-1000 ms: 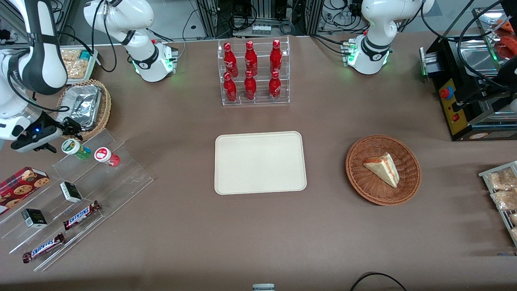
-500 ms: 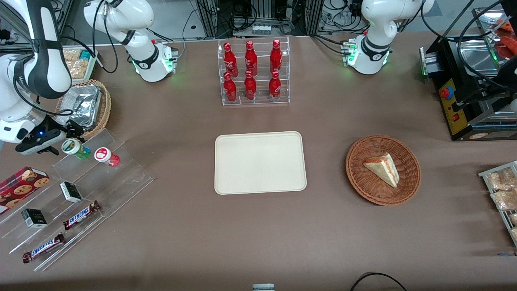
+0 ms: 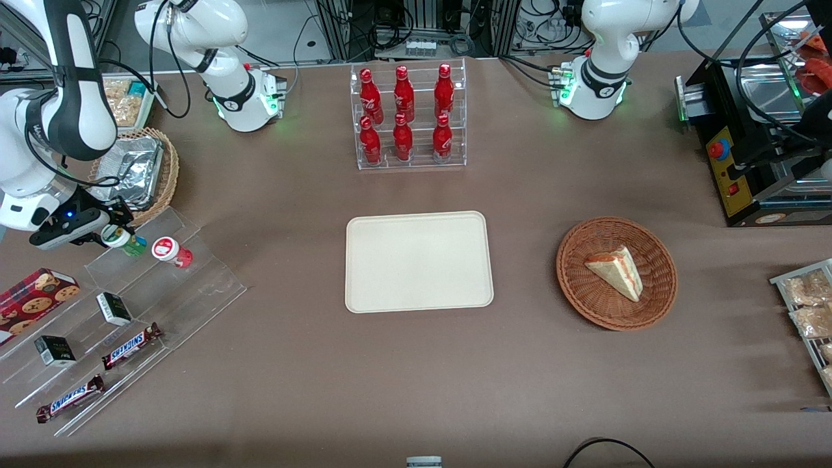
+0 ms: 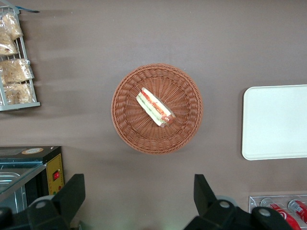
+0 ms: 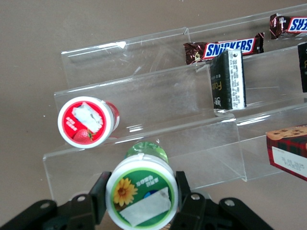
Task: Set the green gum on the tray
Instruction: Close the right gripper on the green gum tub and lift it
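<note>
The green gum (image 3: 121, 238) leans on the top step of a clear acrylic shelf (image 3: 195, 286) toward the working arm's end of the table. Its white lid with a green flower label (image 5: 142, 191) faces the wrist camera. My gripper (image 3: 115, 232) is down around that lid and open, with one black finger (image 5: 98, 194) close on each side of it. The bottle still rests on the shelf. The cream-beige tray (image 3: 419, 261) lies flat mid-table, well away toward the parked arm, with nothing on it.
A red bottle with a strawberry lid (image 3: 171, 251) stands right beside the gum. Lower steps hold Snickers bars (image 3: 130, 344) and dark boxes (image 5: 229, 81); a cookie box (image 3: 36, 296) is on the top step. A foil-lined basket (image 3: 133, 172), a soda rack (image 3: 406, 117) and a sandwich basket (image 3: 616, 273) stand elsewhere.
My gripper has come down slightly over the green gum and now straddles its lid. The gum itself has not shifted.
</note>
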`<control>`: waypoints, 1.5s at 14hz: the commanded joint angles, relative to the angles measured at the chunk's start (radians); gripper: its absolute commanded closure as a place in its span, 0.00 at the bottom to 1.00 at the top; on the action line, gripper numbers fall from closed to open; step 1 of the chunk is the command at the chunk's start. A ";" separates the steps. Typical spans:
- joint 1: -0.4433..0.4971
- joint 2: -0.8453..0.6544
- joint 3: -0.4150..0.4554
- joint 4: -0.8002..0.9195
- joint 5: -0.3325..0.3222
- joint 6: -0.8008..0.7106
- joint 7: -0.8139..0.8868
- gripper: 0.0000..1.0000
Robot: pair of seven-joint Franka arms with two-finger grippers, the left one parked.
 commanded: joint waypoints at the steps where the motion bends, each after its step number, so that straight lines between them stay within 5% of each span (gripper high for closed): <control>1: 0.004 0.003 -0.005 0.044 -0.005 -0.028 -0.009 1.00; 7: 0.095 0.009 0.003 0.320 0.009 -0.410 0.076 1.00; 12: 0.309 0.009 0.003 0.464 0.009 -0.600 0.386 1.00; 21: 0.737 0.200 0.003 0.648 0.009 -0.613 1.166 1.00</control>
